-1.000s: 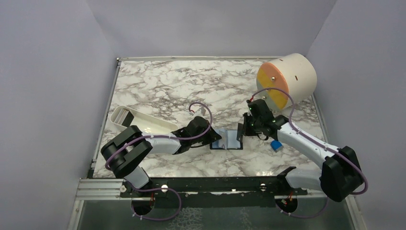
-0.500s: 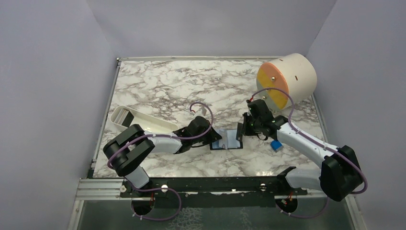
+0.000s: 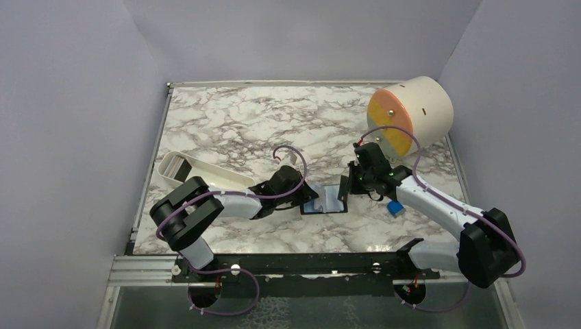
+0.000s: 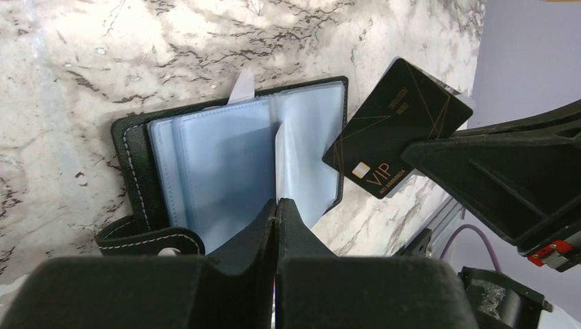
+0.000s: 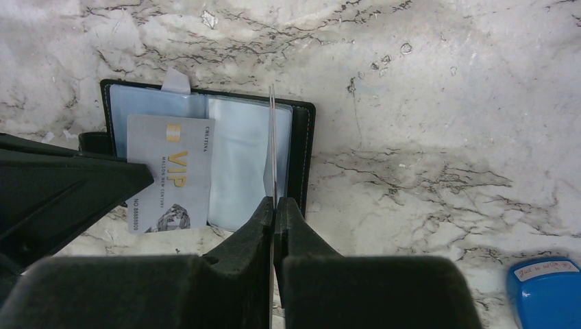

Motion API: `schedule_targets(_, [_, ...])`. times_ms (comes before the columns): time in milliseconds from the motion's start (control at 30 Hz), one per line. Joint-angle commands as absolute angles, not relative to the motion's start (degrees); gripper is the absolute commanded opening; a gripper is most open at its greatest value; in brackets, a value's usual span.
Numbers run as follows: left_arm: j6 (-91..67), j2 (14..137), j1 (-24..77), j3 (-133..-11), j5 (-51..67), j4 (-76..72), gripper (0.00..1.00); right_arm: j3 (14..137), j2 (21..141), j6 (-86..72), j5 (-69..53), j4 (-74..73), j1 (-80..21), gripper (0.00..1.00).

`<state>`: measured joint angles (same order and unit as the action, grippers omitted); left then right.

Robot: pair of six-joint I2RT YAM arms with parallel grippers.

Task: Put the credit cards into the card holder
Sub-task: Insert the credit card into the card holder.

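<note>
**Thin stiff cards, soft holder: take them by the edge, w/ care**

The card holder (image 4: 205, 157) lies open on the table (image 5: 445, 103), between the two arms, w/ its light blue sleeves (image 5: 240, 164) facing up.

The left end effector (image 4: 276, 205) is pressed together on the grey card (image 5: 168, 171). Its own camera sees this card only edge-on, as a thin pale line. From the right wrist the grey card shows flat over the holder's leaf on the left arm's side, w/ one short end past the holder's rim. Whether it is already inside a sleeve or only above it, I cannot tell.

The right end effector (image 5: 273, 204) is pinching the black card (image 4: 394, 127). This card hangs tilted at the holder's rim on the right arm's side, one corner over that rim.

My judgement on handling:
- **Cards:** both are prob. very light, stiff and slick plastic, so a pinch on one short end is enough. The pinch must be straight, because a skew pinch lets the card turn. Leave the leading end free, i.e. the end that enters the sleeve.
- **Holder:** it has a soft cover and flimsy clear sleeves that bend and close their mouth. It also looks light enough to slide on the smooth table when a card pushes it. It is better to steady it at the cover rim or the strap (image 4: 147, 240), not at the sleeves.

A small blue block (image 5: 545, 291) sits well apart from the holder, on the right arm's side.
</note>
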<state>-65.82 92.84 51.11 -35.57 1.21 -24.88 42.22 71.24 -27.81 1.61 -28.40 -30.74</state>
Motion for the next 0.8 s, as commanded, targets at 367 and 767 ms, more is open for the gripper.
schedule_targets(367, [-66.1,93.9,51.0,-36.3,1.0,-28.3,0.0,41.1,70.8,-27.5,4.0,-28.0,-30.8,0.01])
schedule_targets(767, [-66.6,95.7,51.0,-34.8,-0.6,-33.2,0.0,40.8,71.0,-27.8,4.1,-27.8,-30.8,0.01])
